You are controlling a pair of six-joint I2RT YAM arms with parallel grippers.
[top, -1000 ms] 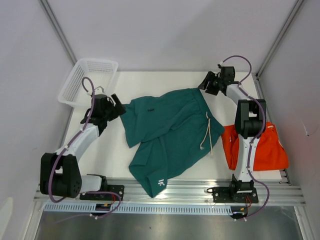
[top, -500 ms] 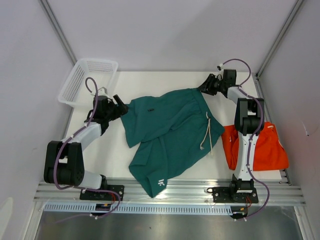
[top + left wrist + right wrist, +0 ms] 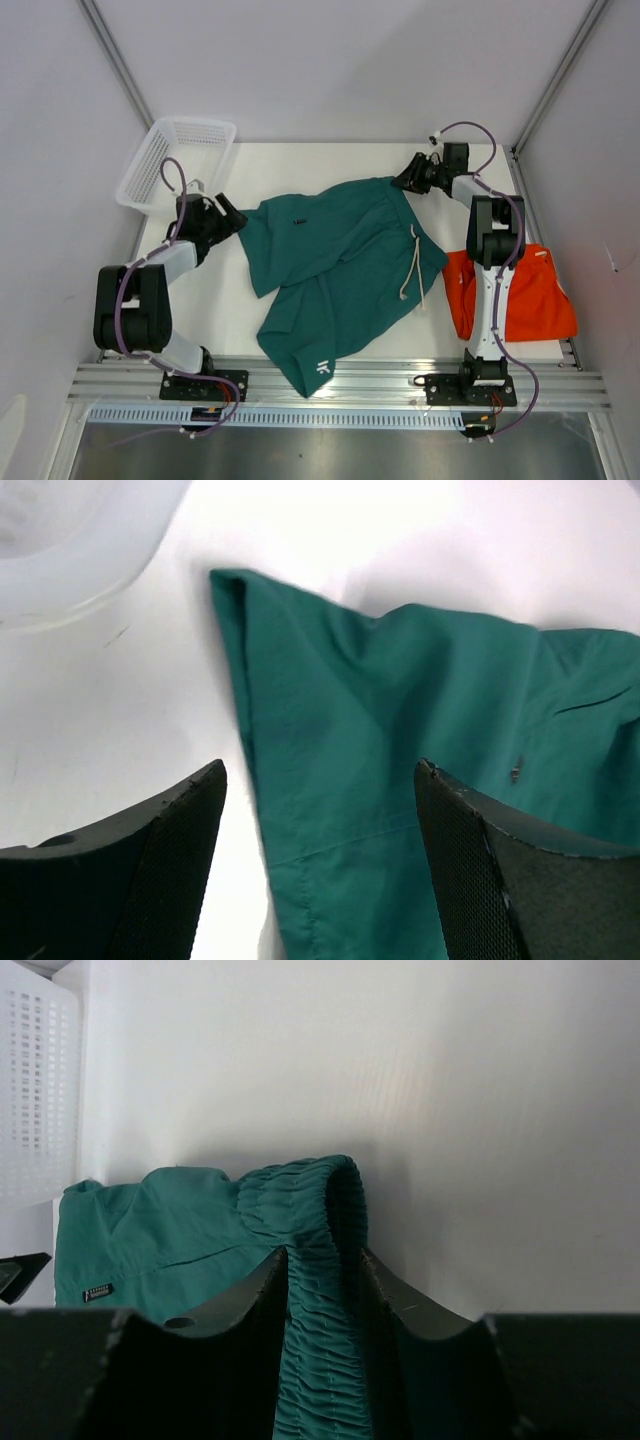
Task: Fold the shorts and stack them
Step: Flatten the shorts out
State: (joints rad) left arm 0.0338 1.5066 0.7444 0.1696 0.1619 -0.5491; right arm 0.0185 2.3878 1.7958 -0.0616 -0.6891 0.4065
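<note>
Pinching the elastic waistband of the teal shorts, the right gripper grips fabric near the far side of the table. The left gripper stands spread astride their left hem. Beside them, by the right arm, lie the orange shorts.

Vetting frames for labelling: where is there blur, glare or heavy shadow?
Top external: sharp and evenly lit, only soft shadows around the teal shorts. Left wrist: the basket blurred and washed out. Right wrist: waistband crisp, a shadow behind it.
</note>
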